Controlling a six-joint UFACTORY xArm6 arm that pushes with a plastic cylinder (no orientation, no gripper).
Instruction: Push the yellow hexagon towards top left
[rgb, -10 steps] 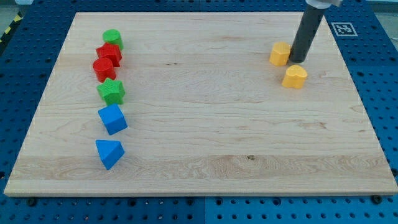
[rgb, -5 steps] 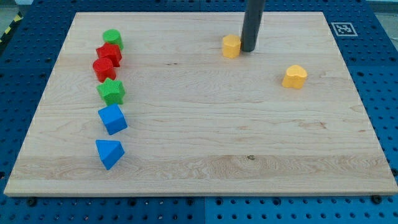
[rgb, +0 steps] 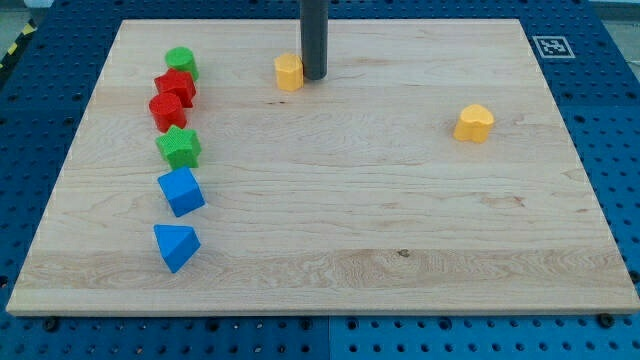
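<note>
Camera view: yellow hexagon (rgb: 288, 72) touches my tip (rgb: 314, 78) on its left; no claw shows.

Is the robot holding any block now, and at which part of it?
Nothing is held. My tip only presses against the yellow hexagon on its side toward the view's right.

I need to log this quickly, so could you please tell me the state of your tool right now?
My tip: a plain rod, no jaws, holding nothing; it sits against the yellow hexagon on its right side in the view.
</note>
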